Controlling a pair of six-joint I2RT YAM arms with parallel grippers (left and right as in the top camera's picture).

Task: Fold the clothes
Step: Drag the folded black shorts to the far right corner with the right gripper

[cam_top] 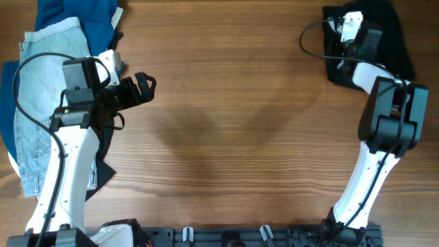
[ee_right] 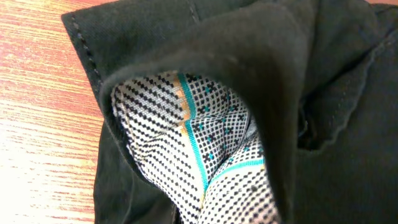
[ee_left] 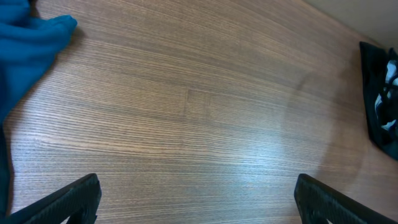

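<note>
A black garment [cam_top: 387,24] lies bunched at the table's far right corner. In the right wrist view it fills the frame [ee_right: 323,93], and its white dotted lining with teal stripes [ee_right: 199,149] shows through an opening. My right gripper [cam_top: 350,31] is down on this garment; its fingers are hidden. My left gripper [cam_top: 145,86] is open and empty above bare wood [ee_left: 199,199], just right of a clothes pile: light denim [cam_top: 38,89], a blue garment [cam_top: 75,17] and dark cloth [cam_top: 103,168].
The wooden table [cam_top: 240,123] is bare between the two arms. The blue garment's edge [ee_left: 25,50] shows at the left of the left wrist view, and the black garment [ee_left: 379,93] at its right. A black cable [cam_top: 312,41] loops beside the right gripper.
</note>
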